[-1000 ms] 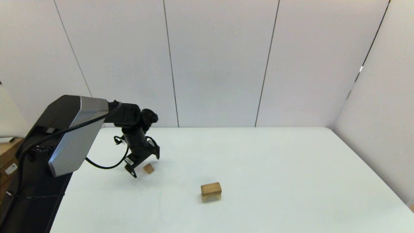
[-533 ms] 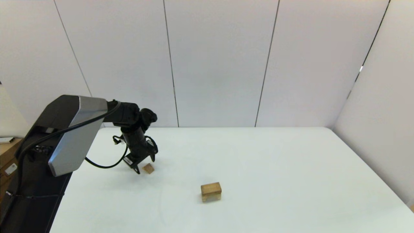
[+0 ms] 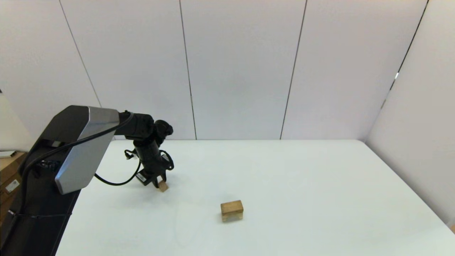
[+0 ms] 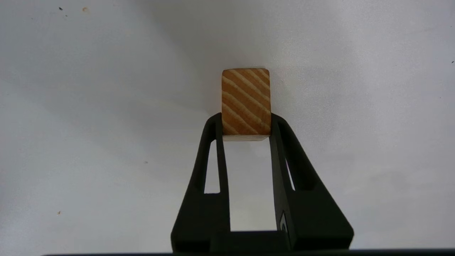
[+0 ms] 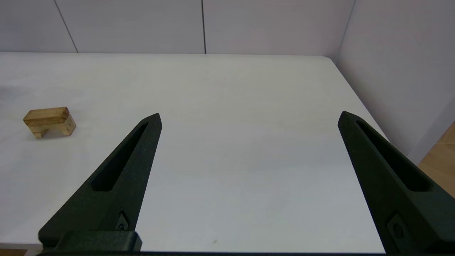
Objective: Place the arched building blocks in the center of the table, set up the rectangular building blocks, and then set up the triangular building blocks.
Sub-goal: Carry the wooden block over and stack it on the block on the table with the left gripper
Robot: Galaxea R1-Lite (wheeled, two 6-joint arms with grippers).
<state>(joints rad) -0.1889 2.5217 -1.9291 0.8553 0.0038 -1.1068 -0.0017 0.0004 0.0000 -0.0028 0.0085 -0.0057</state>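
The triangular building block (image 3: 163, 186), a small grain-striped wedge (image 4: 245, 96), lies on the white table (image 3: 302, 177) at the left. My left gripper (image 3: 160, 184) points down over it, and in the left wrist view the left gripper (image 4: 245, 122) is shut on the wedge's near end, one finger on each side. The arched building block (image 3: 232, 214) stands near the table's middle with the rectangular building block (image 3: 231, 205) lying flat on top; the right wrist view shows the slab (image 5: 46, 113) on the arch (image 5: 57, 128). My right gripper (image 5: 249, 117) is open, off to the right, holding nothing.
Pale wall panels (image 3: 241, 71) stand behind and to the right of the table. Cardboard boxes show at the far left beyond my left arm. The table's right edge (image 5: 359, 99) lies close to the right gripper.
My left gripper has closed its fingers around the triangular block, which lay free beside the open fingers a second ago. The stacked blocks have not moved.
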